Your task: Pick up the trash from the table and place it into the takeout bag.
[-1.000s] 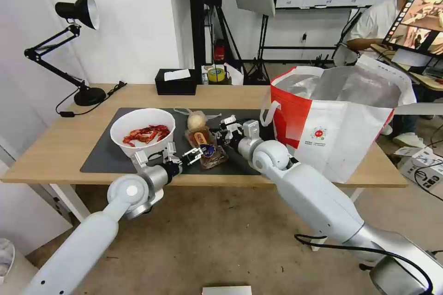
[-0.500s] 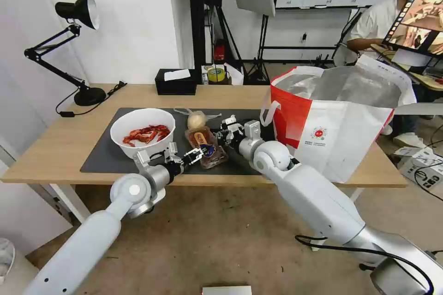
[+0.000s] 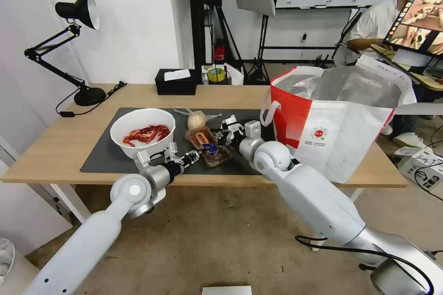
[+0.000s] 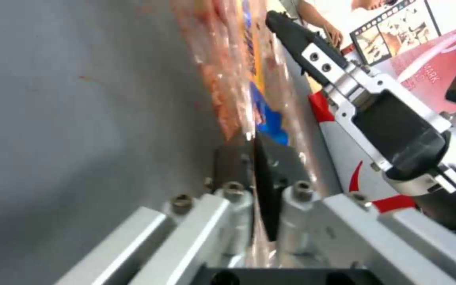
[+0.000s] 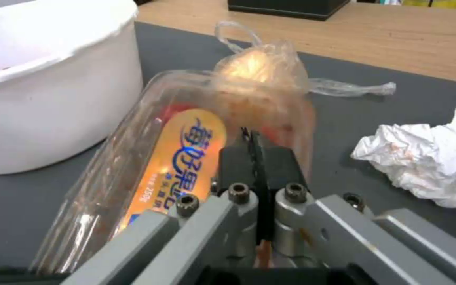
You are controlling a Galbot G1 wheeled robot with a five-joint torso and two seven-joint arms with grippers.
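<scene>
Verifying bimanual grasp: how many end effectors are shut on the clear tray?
2. Left end effector pinches the clear tray at its near rim; right end effector pinches its right rim.

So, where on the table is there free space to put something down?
Bare wood lies on the table between the desk lamp and the dark mat, and behind the mat beside the black tissue box. Mid-mat is crowded: white bowl, clear trays, both grippers, crumpled tissue.
</scene>
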